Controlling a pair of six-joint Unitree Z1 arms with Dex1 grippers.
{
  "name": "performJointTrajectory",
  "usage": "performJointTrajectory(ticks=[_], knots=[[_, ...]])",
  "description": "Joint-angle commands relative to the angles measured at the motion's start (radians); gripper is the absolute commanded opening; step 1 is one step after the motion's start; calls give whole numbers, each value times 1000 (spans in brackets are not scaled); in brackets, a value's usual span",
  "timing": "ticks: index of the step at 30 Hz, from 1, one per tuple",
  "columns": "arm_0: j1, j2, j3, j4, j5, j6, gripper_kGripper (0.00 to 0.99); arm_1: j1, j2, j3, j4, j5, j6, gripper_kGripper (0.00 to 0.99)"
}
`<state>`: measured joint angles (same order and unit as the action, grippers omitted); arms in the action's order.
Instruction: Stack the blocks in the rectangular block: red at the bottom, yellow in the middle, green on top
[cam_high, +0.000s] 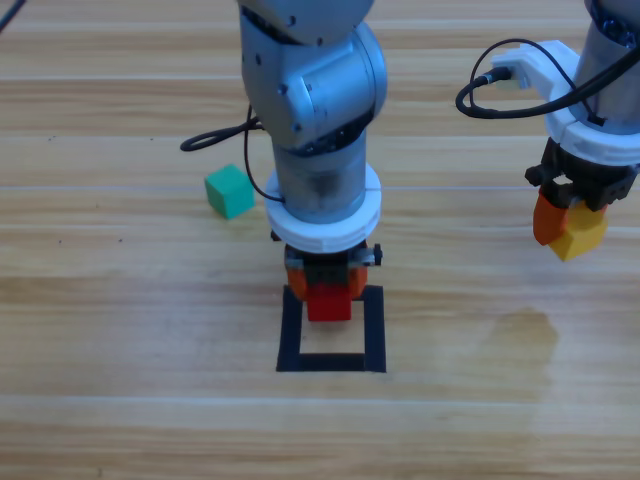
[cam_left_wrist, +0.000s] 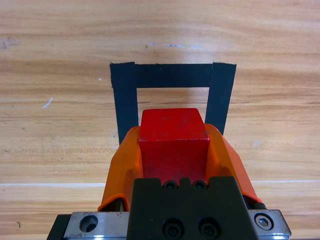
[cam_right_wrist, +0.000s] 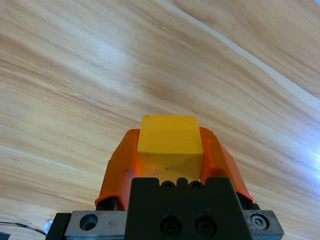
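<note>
Left gripper (cam_high: 328, 292) fingers clamp red cube (cam_high: 329, 301) at far edge of black tape square (cam_high: 374, 330). Right gripper (cam_high: 565, 222), far right, grips yellow cube (cam_high: 579, 236). Green cube (cam_high: 230, 191) on surface (cam_high: 120, 330), left.

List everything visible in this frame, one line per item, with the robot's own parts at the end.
red cube: one, red, held between the left gripper's fingers at the far side of the tape outline.
yellow cube: one, yellow, held by the right gripper at the table's right side.
green cube: one, teal-green, lying free on the table, left of the left arm.
tape outline: one, black, near the table's middle, bare wood inside.
table: one, light wood.
cables: black, one by each arm.
left gripper: orange fingers, shut on the red cube.
right gripper: orange fingers, shut on the yellow cube.
</note>
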<state>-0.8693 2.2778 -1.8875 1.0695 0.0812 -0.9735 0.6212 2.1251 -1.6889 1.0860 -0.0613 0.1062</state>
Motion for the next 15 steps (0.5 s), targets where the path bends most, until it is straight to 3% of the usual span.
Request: performJointTrajectory(ticks=[1,15], knots=[[-43,54,8,6,-11,-27,0,23,6,29,-21,15,-5,149],[-56,54,21,-2,-6,-31,0,23,7,35,-29,26,-5,149]])
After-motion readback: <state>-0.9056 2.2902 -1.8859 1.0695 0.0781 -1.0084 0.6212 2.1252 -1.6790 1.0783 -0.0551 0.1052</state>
